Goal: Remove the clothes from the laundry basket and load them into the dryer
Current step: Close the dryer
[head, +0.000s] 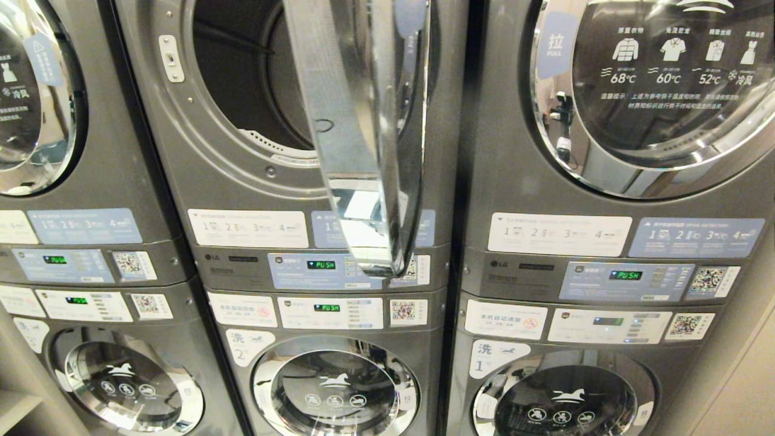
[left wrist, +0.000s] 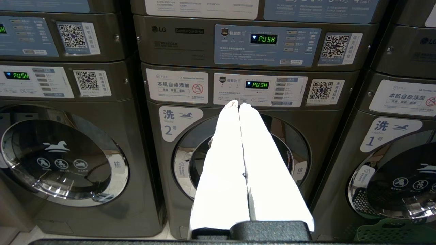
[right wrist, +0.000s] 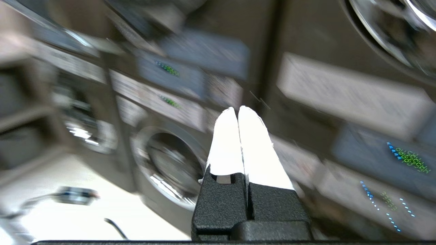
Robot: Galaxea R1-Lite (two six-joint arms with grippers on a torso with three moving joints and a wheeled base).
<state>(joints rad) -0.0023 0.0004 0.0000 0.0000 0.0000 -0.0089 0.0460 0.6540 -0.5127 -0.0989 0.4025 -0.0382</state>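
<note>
My dryer stands with its door swung wide, the dark drum showing no clothes in the part I can see. My right tool is clenched on nothing, pointing at the stacked machines. My left tool is likewise pressed shut and empty, aimed at the washer marked 2. A corner of the green laundry basket sits on the floor by the neighbouring washer, its contents hidden.
</note>
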